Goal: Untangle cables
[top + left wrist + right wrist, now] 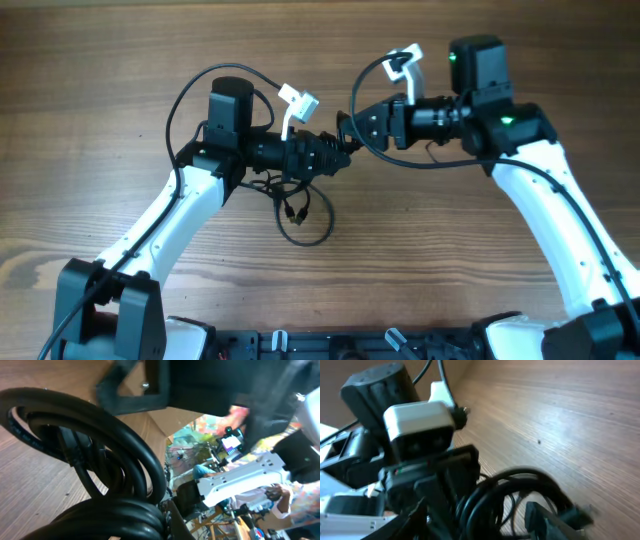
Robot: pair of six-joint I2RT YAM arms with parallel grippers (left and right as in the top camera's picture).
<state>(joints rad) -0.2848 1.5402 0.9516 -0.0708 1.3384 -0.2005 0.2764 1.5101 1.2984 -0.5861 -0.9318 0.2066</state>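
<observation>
The left arm's fingers are clenched, apparently on the clump of thin black cables, whose loop trails onto the wooden table below. The right arm's fingers sit just beside; they are partly open, but I cannot tell whether they are moving. This looks like taking a second hold, and the next move calls for pinching one strand and drawing it apart.

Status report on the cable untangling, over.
Left hand shut on cables, which trail onto table. Right hand close beside it, partly open, movement unclear. Hands crowd each other.
</observation>
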